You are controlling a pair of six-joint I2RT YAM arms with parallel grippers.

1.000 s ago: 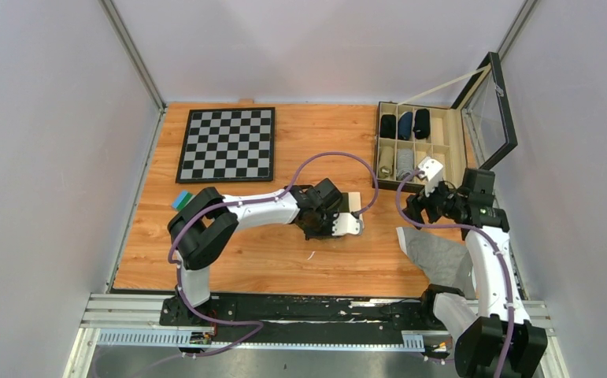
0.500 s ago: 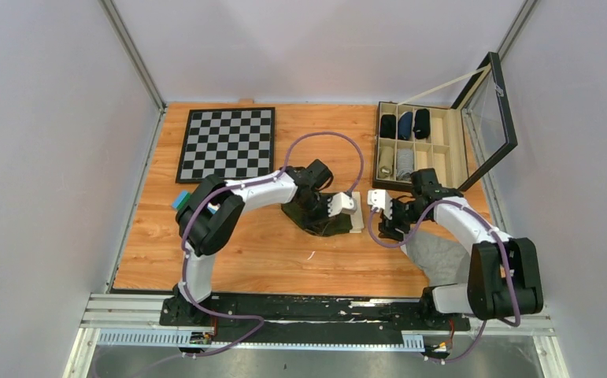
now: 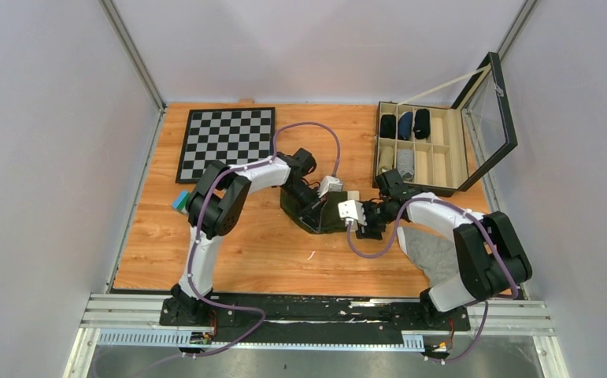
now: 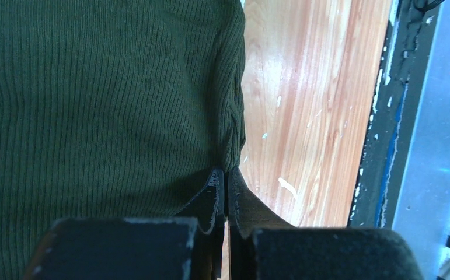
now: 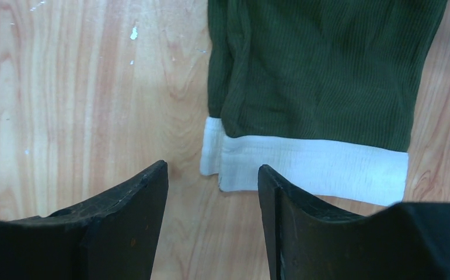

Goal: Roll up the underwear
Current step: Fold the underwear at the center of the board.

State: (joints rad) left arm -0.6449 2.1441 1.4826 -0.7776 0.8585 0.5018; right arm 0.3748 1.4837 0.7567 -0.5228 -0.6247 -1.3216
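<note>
A dark green ribbed underwear (image 3: 323, 216) with a white waistband (image 5: 310, 163) lies flat on the wooden table near its middle. My left gripper (image 3: 312, 208) is down at the middle of its front edge. In the left wrist view the left gripper (image 4: 227, 170) is shut, with the hem of the green underwear (image 4: 94, 87) pinched at the tips. My right gripper (image 3: 363, 222) is low at the underwear's right side. In the right wrist view the right gripper (image 5: 210, 169) is open over bare wood, just short of the waistband's corner, and the underwear (image 5: 321, 70) lies beyond it.
A chessboard (image 3: 227, 144) lies at the back left. An open wooden box (image 3: 418, 146) with rolled garments in its compartments stands at the back right, its lid (image 3: 489, 110) raised. A grey cloth (image 3: 434, 252) lies under the right arm. A small blue block (image 3: 180, 201) sits near the left edge.
The left gripper has closed on the underwear's hem and its wrist has swung back and left. The right arm has moved left from beside the box to the waistband.
</note>
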